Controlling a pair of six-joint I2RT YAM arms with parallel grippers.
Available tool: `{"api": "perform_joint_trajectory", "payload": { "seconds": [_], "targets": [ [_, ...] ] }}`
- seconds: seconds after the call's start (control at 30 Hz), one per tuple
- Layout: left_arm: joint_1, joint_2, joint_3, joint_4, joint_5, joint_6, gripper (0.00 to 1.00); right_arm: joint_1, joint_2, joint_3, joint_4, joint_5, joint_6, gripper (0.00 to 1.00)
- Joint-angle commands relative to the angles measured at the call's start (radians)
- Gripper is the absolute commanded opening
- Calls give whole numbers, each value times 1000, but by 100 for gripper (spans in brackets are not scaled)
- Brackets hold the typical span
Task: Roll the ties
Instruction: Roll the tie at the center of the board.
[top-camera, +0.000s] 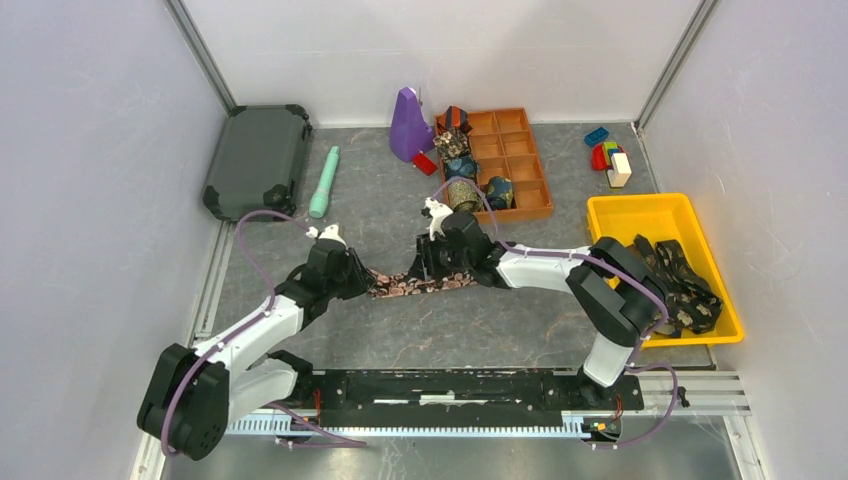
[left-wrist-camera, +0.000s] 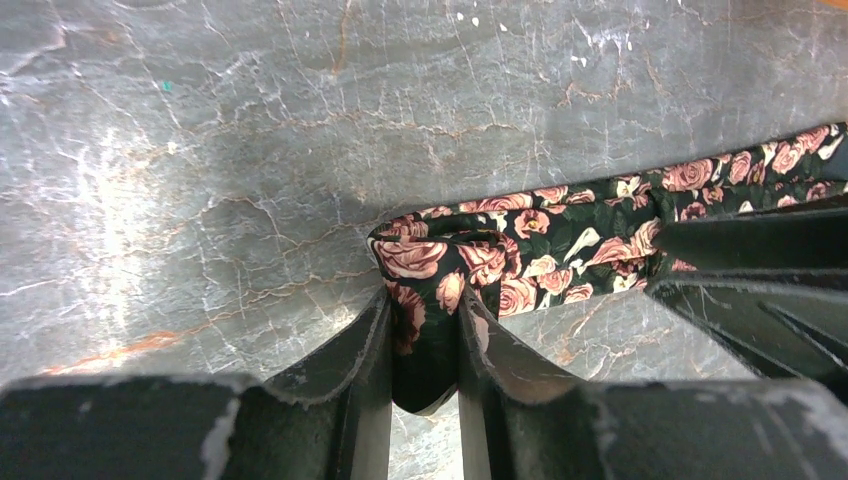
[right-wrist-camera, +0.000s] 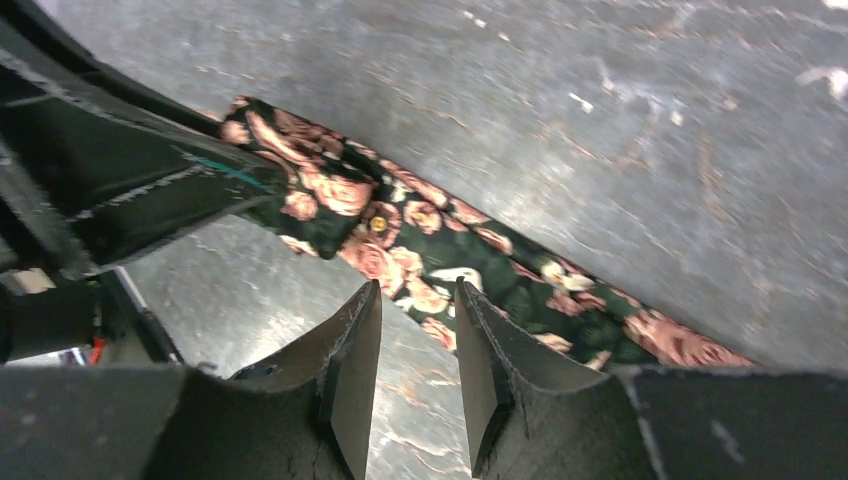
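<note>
One risk we see: left end effector (left-wrist-camera: 425, 305) clamps the folded tie (left-wrist-camera: 560, 250), right end effector (right-wrist-camera: 418, 295) hovers over its strip, empty, so it could unroll.

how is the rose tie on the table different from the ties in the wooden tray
The rose tie lies as a mostly flat strip on the table, with one end folded and pinched in the left gripper. The rolled ties sit as small cylinders in compartments of the wooden tray, with no gripper on them. The rose tie shows pink roses on dark green; the rolled ties look tan and blue. Both are dark patterned fabric.
</note>
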Motion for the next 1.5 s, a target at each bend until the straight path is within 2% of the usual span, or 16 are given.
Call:
{"api": "perform_joint_trajectory", "payload": {
  "seconds": [0.0, 0.33, 0.73, 1.03, 1.27, 1.47],
  "targets": [
    [-19, 1, 66, -59, -70, 70, 22, 32, 34, 71, 44, -64, 8, 39],
    [-122, 45, 154, -155, -216, 77, 22, 61, 155, 141, 138, -136, 68, 29],
    [-235, 102, 251, -260, -370, 84, 22, 72, 259, 198, 172, -154, 89, 25],
    [-293, 167, 308, -335, -488, 100, 21, 61, 181, 135, 149, -141, 43, 24],
    [-332, 216, 342, -363, -547, 100, 21, -6, 71, 22, 159, -109, 21, 24],
    [-364, 263, 386, -402, -604, 96, 20, -53, 54, -22, 148, -87, -10, 24]
  ]
}}
